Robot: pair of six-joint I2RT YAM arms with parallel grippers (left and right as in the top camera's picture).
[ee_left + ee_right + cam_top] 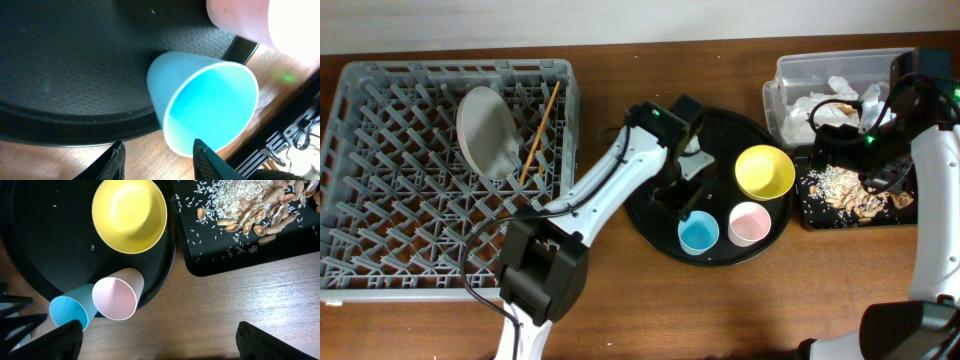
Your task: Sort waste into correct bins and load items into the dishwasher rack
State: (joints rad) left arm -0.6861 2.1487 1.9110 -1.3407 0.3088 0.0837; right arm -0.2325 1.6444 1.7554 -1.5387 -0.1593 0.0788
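The blue cup (698, 232) stands on the large round black tray (720, 130) beside the pink cup (750, 223) and the yellow bowl (765, 171). My left gripper (685, 195) is open just beside the blue cup; in the left wrist view the cup (210, 105) fills the space in front of the open fingers (159, 152). My right gripper (832, 150) is open and empty above the shallow black tray (810, 215), which holds the food scraps (850, 190). Napkins (820, 105) lie in the clear tub (820, 68). The plate (485, 130) and chopsticks (542, 125) are in the grey rack (380, 250).
The right wrist view shows the bowl (129, 214), pink cup (116, 297), blue cup (69, 312), scraps (250, 205) and bare wood between the wide fingers (162, 340). The pink cup (235, 17) is close to the right of the blue one.
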